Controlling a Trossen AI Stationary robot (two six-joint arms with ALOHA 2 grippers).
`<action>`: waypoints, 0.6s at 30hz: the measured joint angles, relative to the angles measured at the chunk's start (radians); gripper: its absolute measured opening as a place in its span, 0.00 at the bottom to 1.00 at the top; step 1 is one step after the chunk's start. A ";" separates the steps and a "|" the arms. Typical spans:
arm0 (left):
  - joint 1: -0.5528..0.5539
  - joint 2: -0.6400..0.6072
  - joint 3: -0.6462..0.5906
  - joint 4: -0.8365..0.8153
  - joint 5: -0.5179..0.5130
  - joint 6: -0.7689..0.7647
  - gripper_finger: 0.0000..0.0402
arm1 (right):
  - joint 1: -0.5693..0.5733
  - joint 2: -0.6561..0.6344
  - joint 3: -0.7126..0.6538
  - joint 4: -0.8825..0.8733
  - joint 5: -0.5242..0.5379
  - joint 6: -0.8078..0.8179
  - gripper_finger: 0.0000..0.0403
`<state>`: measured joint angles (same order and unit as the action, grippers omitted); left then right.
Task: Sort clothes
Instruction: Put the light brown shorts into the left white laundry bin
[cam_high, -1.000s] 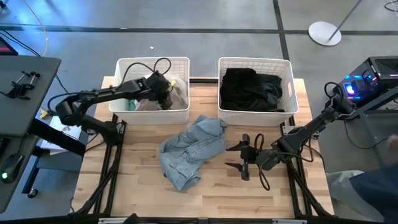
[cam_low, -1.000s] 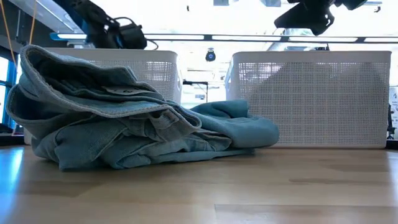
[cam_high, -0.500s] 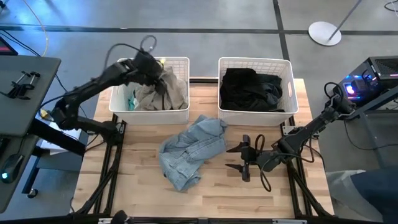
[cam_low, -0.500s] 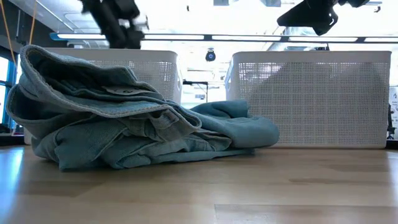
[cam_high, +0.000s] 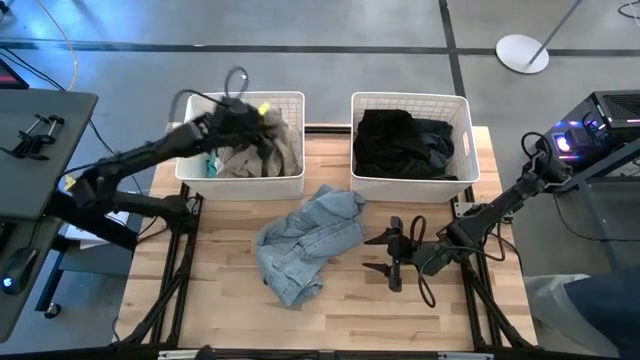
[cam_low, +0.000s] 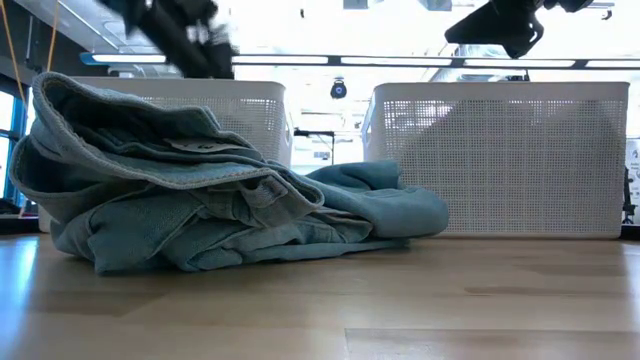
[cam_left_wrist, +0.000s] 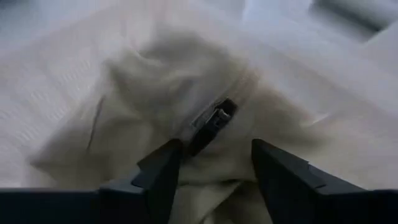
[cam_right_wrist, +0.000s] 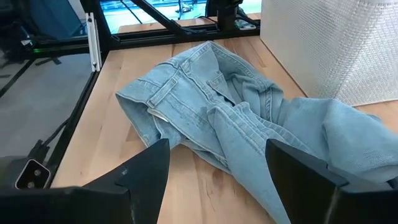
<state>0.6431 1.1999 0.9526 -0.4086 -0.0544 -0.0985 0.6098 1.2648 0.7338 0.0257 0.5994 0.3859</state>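
Observation:
A beige garment (cam_high: 272, 148) lies heaped in the left white basket (cam_high: 200, 100), beside a bit of teal cloth (cam_high: 211, 162). My left gripper (cam_high: 260, 132) hovers over it, open; the left wrist view shows the beige cloth with a zip pull (cam_left_wrist: 214, 118) beyond my spread fingers (cam_left_wrist: 163, 167). Black clothes (cam_high: 405, 140) fill the right basket (cam_high: 465, 140). A light blue denim garment (cam_high: 308, 238) lies crumpled on the table; it also shows in the low view (cam_low: 200, 190). My right gripper (cam_high: 373, 253) is open and empty just right of the denim (cam_right_wrist: 217, 106).
The two baskets stand side by side along the table's far edge. Bare wooden table (cam_high: 370, 320) lies near the front edge and left of the denim. Cables loop around both arms. A desk (cam_high: 40, 130) stands off the table's left side.
My left gripper has risen out of the left basket toward its far left corner, then swung back over the basket's middle. The beige garment, earlier mostly under the gripper, now lies only partly uncovered in the basket. My right arm and the denim have kept still.

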 joint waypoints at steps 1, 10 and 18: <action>0.004 0.024 -0.045 0.038 -0.003 -0.018 0.45 | 0.002 0.000 0.000 0.000 0.000 0.008 0.63; 0.063 0.230 -0.177 0.191 0.016 -0.045 0.29 | 0.010 0.000 0.000 -0.001 0.000 -0.001 0.63; 0.044 0.073 0.028 0.033 0.067 -0.031 0.26 | 0.010 0.003 0.000 0.000 0.053 0.003 0.63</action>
<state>0.6874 1.2734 0.9802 -0.3753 0.0131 -0.1291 0.6201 1.2681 0.7338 0.0256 0.6525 0.3886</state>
